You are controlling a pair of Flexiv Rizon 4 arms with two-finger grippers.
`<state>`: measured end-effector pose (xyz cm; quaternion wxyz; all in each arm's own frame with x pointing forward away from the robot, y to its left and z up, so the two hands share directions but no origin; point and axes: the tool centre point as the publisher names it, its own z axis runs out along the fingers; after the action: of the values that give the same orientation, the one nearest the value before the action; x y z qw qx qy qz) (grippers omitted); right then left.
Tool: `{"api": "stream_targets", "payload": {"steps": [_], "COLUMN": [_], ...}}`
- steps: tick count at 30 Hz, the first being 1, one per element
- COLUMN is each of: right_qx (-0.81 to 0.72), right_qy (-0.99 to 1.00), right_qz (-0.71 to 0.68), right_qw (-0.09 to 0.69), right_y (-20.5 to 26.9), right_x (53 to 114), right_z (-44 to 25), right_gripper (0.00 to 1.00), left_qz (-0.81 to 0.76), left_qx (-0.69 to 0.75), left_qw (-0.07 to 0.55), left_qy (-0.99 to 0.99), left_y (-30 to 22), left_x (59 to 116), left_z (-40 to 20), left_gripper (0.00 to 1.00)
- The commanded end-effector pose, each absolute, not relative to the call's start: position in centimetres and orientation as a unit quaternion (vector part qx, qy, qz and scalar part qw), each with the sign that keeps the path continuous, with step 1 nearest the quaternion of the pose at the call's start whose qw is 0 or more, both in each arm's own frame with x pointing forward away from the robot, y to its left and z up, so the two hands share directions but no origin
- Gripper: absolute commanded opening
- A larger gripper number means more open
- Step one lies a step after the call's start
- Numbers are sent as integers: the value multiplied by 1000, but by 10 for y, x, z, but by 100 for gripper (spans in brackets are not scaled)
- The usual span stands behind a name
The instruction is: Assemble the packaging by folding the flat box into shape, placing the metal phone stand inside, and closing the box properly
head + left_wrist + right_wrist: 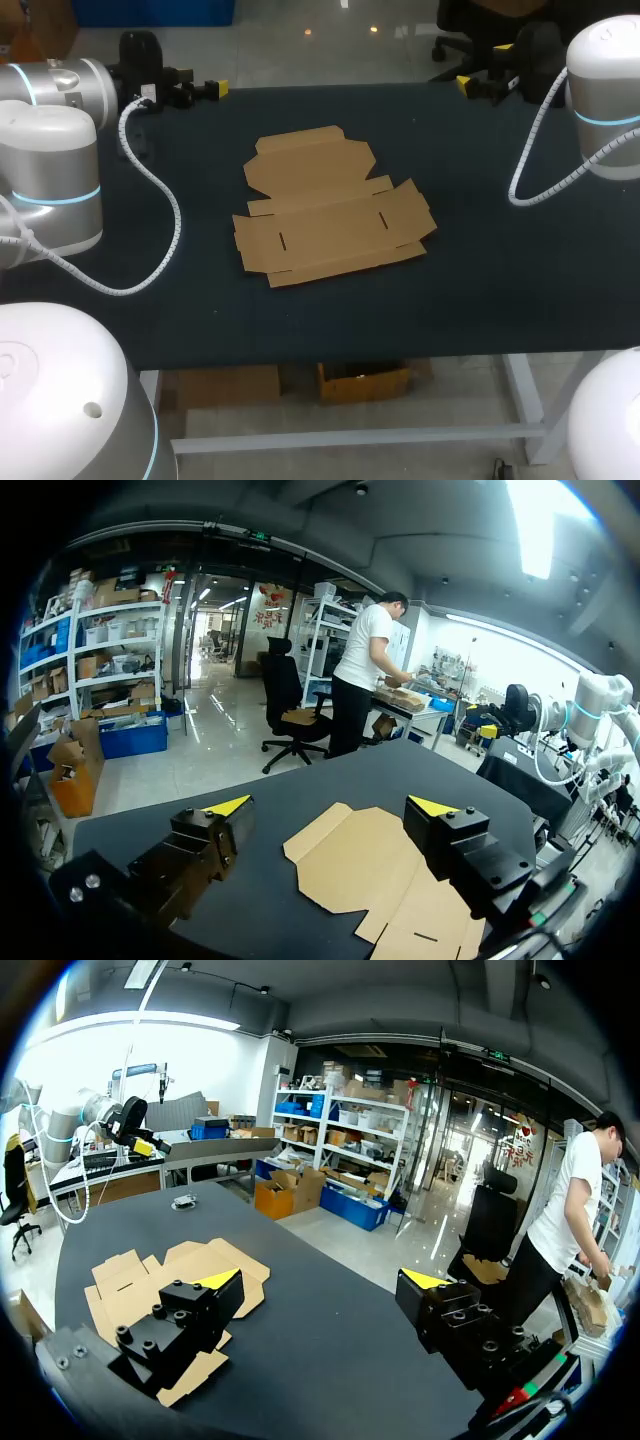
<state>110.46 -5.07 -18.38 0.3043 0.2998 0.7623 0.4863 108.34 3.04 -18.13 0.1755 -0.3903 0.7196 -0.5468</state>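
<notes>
A flat box point(335, 205) of brown cardboard is lying unfolded in the middle of the head view, its flaps spread out on a dark surface point(500, 300). Only this view is taking in the whole outline at once, including two short slots in the main panel. The left arm point(50, 170) is coming in at the left edge of the frame and the right arm point(605, 90) at the right edge. The left end effector point(212, 90) is sitting at the upper left by the far edge of the surface and the right end effector point(466, 84) at the upper right, both well apart from the box. Their fingers are showing too small here to judge.

The wrist views are making that plain. In the left wrist view the left end effector point(330, 806) is standing wide open, with the flat box point(370, 870) lying on the surface point(400, 775) ahead of and below its fingers, not touching them. The right end effector point(490, 730) is showing beyond the box. In the right wrist view the right end effector point(320, 1280) is gaping just as wide, and the flat box point(150, 1270) is lying ahead, partly hidden behind one finger. Beyond the box a small pale thing point(183, 1200) is resting on the surface, too small to identify. The head view is not making it out.

Counting up, there is one box, two arms, two end effectors with four yellow tips, and two white coiled cables point(150, 210).
</notes>
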Motion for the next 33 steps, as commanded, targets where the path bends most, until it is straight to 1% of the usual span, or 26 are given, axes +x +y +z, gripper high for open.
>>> {"api": "stream_targets", "payload": {"steps": [1, 33], "right_qx": [300, 301], "right_qy": [761, 764], "right_qz": [487, 482], "right_qw": [306, 304], "right_y": [-50, -51], "right_x": [1104, 1104], "right_z": [-184, -184], "right_gripper": [100, 100], "left_qz": [-548, -539], "left_qx": [-390, -396], "left_qw": [177, 172], "left_qy": [719, 724], "left_y": [30, 27], "left_x": [1084, 1086], "left_z": [-182, -180], "left_gripper": [100, 100]}}
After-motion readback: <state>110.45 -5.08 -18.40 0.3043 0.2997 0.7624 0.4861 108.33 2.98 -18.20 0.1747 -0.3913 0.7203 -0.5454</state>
